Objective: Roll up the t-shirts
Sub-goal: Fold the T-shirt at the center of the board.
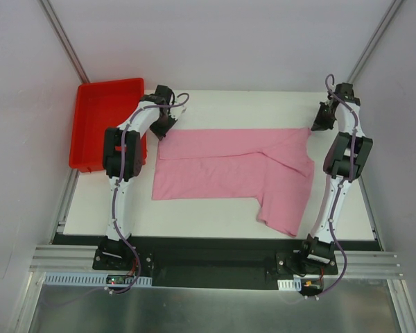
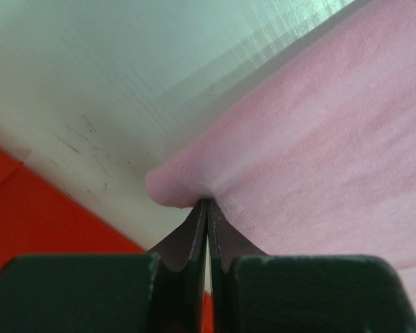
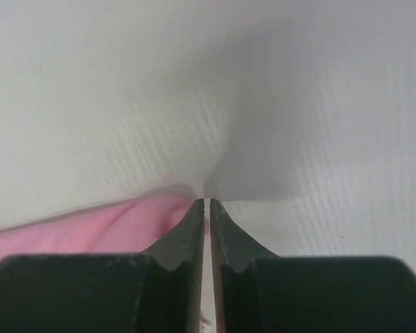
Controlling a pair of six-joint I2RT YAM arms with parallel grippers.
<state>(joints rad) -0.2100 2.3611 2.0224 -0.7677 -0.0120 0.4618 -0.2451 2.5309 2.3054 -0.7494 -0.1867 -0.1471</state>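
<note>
From above, the light-pink cotton t-shirt [image 1: 229, 163] lies flat on the white table [image 1: 208, 215], with one part hanging toward the near edge on the right side. The rectangular red plastic tray [image 1: 107, 118] stands at the far left, just beside the t-shirt.

The left gripper [image 1: 165, 125] is at the far left corner of the t-shirt and the right gripper [image 1: 319, 119] at its far right corner. This view does not show how the jaws stand.

The left wrist view shows it: the left gripper [image 2: 206, 202] is closed on a small fold of the hem.

In the right wrist view the right gripper [image 3: 206, 201] is closed to a thin slit. The blurred pink edge reaches its tips and seems pinched there.
</note>
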